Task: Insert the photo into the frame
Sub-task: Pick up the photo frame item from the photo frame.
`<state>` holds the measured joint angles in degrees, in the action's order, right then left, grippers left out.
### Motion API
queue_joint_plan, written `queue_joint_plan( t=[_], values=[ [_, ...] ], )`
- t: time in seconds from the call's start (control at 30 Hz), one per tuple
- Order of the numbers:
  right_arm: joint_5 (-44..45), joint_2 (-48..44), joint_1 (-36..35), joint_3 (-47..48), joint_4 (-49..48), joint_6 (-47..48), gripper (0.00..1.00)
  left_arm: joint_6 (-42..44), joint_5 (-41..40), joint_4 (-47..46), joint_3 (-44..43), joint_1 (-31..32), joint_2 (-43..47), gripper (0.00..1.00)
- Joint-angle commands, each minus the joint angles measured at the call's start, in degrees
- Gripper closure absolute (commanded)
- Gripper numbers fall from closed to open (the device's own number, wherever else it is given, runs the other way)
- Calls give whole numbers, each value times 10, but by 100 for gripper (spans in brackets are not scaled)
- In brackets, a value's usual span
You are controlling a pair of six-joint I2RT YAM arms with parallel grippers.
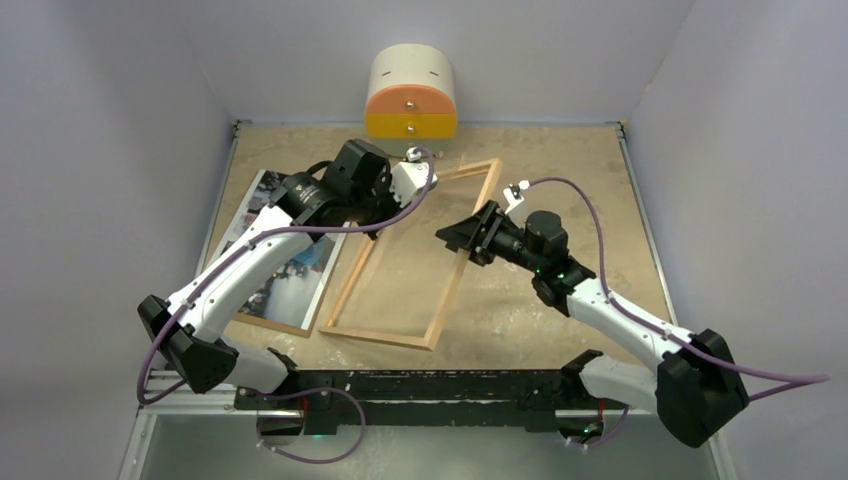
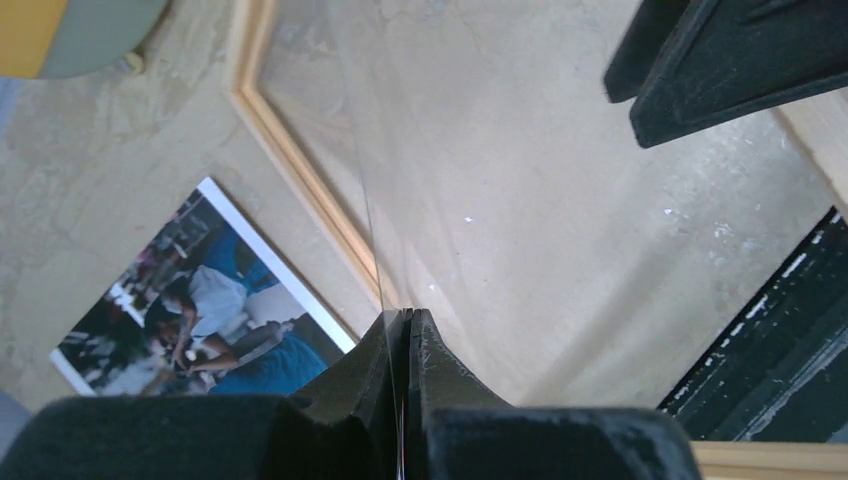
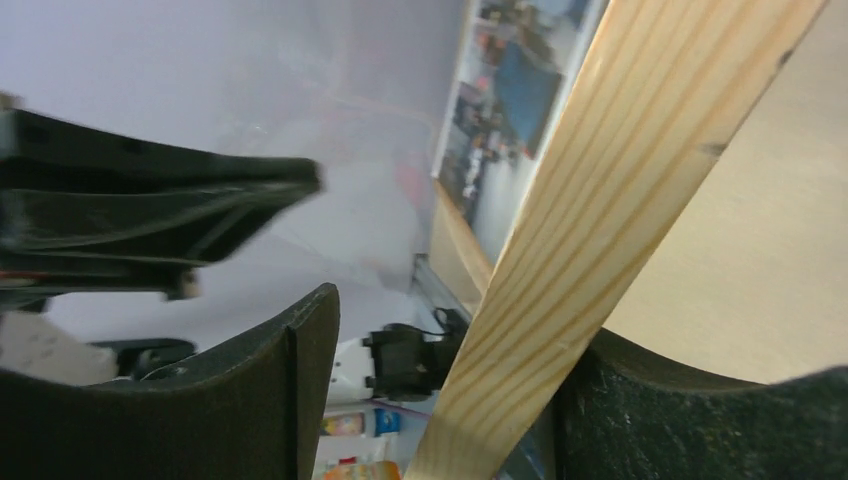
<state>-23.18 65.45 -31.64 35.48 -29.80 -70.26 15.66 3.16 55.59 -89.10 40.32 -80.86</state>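
The photo (image 1: 283,252) lies flat at the left on a brown backing board (image 1: 268,322), and in the left wrist view the photo (image 2: 190,312) shows left of my fingers. The light wooden frame (image 1: 442,300) is tilted at the middle of the table, its right side raised. My left gripper (image 2: 405,316) is shut on the edge of a clear pane (image 2: 480,180) that slants up over the frame's left rail (image 2: 300,180). My right gripper (image 1: 462,238) stands open astride the frame's right rail (image 3: 620,200). That rail rests against one finger (image 3: 700,420), and the other finger (image 3: 270,390) is apart from it.
A round cream, orange and yellow drawer cabinet (image 1: 411,95) stands at the back edge, just beyond the frame's far end. Grey walls close in the left, right and back sides. The black base rail (image 1: 420,390) runs along the near edge.
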Motion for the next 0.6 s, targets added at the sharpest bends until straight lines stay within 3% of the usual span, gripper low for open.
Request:
queue_joint_plan(
  t=[0.0, 0.27, 0.43, 0.57],
  values=[
    [41, -39, 6, -22, 116, 82, 37, 19, -42, -13, -56, 1, 6, 100],
    [121, -47, 6, -48, 223, 146, 73, 45, -19, 3, -126, 1, -16, 100],
    [193, -16, 16, -23, 321, 200, 85, 156, -56, 4, -158, 1, -18, 100],
    [227, 21, 27, 8, 392, 239, 89, 246, -80, -22, -158, 1, 0, 100]
  ],
)
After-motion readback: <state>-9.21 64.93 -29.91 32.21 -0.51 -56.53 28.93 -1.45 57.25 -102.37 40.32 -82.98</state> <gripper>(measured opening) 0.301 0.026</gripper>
